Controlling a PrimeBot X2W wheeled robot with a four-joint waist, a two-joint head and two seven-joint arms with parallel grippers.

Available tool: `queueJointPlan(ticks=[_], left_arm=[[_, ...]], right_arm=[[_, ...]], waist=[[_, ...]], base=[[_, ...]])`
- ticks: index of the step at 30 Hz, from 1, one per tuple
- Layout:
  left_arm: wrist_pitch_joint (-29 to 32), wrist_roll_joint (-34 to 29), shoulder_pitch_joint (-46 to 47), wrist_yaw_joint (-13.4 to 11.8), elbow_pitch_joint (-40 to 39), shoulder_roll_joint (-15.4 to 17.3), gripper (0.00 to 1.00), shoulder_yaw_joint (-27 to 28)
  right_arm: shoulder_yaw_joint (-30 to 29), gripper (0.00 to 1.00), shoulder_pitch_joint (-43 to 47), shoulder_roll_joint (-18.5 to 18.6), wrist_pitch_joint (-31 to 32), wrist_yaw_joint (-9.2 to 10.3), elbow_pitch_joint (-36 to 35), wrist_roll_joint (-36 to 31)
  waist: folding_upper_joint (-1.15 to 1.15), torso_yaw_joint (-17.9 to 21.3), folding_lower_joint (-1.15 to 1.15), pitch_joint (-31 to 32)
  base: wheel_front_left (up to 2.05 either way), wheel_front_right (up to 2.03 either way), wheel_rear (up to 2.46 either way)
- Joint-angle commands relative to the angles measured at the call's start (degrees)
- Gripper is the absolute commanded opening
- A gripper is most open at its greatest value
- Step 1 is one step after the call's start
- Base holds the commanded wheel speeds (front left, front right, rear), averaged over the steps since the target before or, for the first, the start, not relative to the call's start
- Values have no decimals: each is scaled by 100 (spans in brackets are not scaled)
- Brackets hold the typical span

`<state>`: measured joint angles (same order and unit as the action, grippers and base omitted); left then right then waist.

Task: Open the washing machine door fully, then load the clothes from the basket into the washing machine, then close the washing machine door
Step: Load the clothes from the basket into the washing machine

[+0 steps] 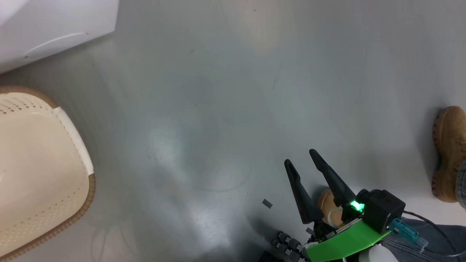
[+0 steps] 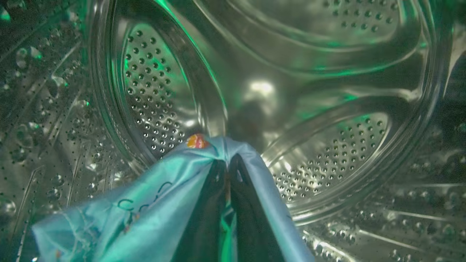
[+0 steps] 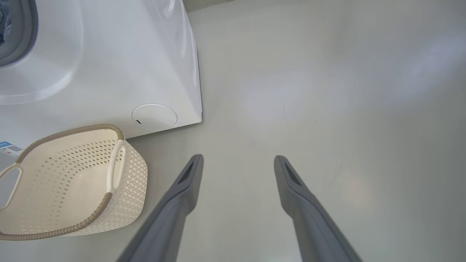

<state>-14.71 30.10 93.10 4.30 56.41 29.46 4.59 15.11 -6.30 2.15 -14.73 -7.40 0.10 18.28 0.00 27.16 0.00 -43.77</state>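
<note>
Left gripper (image 2: 228, 162): deep inside the washing machine's steel drum (image 2: 327, 153), fingers pressed together and clamped on a fold of light blue garment (image 2: 145, 211). One small orange print sits near the pinch. The cloth drapes back from my fingertips toward the drum mouth, hanging off the drum floor as far as I can judge.

Right gripper (image 3: 238, 160): out in front of the washing machine (image 3: 109, 65), off its lower front corner, over bare grey floor (image 3: 327, 109). Fingers spread wide, nothing between them.

Basket (image 3: 134, 182): on the floor, right against the machine's front panel. Bare cream bottom in the head and right wrist views, no cloth in it.

Drum: the back wall and perforated panels ahead of my fingers look bare. What lies under the held garment is hidden.

Progress, my reading: the washing machine door must be open, since I am reaching inside. Loading looks nearly finished, probably the last piece. Left to do: release it, draw the arm out, close the door.

A person's tan boot (image 1: 449, 153) stands on the floor well clear of the machine.
</note>
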Motion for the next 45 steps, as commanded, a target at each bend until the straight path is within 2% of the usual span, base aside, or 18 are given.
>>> queueJointPlan(ticks=[1,6,16,17,19,20,21,22,25,32,45], left_arm=[[-25,-63,62,-59,-351,202,0,94],[-28,-411,-159,-238,-875,151,0,374],[-29,-967,-277,18,-164,141,0,-70],[-29,-1004,-249,53,-72,138,4,-137],[-29,-1086,-184,107,22,149,27,-253],[-29,-1119,-159,129,68,151,42,-303],[-29,-1174,-140,151,120,157,82,-379],[-29,-1227,-115,167,184,158,100,-453],[-25,-1412,-13,150,440,160,100,-672],[95,-1707,39,-86,986,30,100,-1032],[2,-1440,-629,-330,1349,-439,100,-954]], right_arm=[[77,100,221,73,-27,-9,-127,48],[100,100,194,73,-27,-9,-140,79],[155,100,104,73,-27,-9,-77,66],[159,100,94,73,-27,-9,-66,64],[171,100,75,73,-27,-9,-47,64],[179,100,65,73,-27,-9,-36,66],[192,100,54,73,-27,-9,-23,68],[206,100,44,73,-27,-9,-11,72],[244,100,16,73,-27,-9,28,87],[241,100,-54,73,-27,-9,122,76],[108,100,-186,73,-27,-9,371,-31]], waist=[[0,-4,0,-46],[0,-23,0,-108],[0,-85,0,-141],[0,-87,0,-138],[0,-88,0,-135],[0,-87,0,-132],[0,-87,0,-125],[0,-87,0,-119],[0,-90,0,-94],[0,-198,0,71],[0,-522,0,654]], base=[[0,0,0],[0,0,0],[0,0,0],[0,0,0],[0,0,0],[0,0,0],[0,0,0],[0,0,0],[0,0,0],[0,0,0],[0,0,0]])
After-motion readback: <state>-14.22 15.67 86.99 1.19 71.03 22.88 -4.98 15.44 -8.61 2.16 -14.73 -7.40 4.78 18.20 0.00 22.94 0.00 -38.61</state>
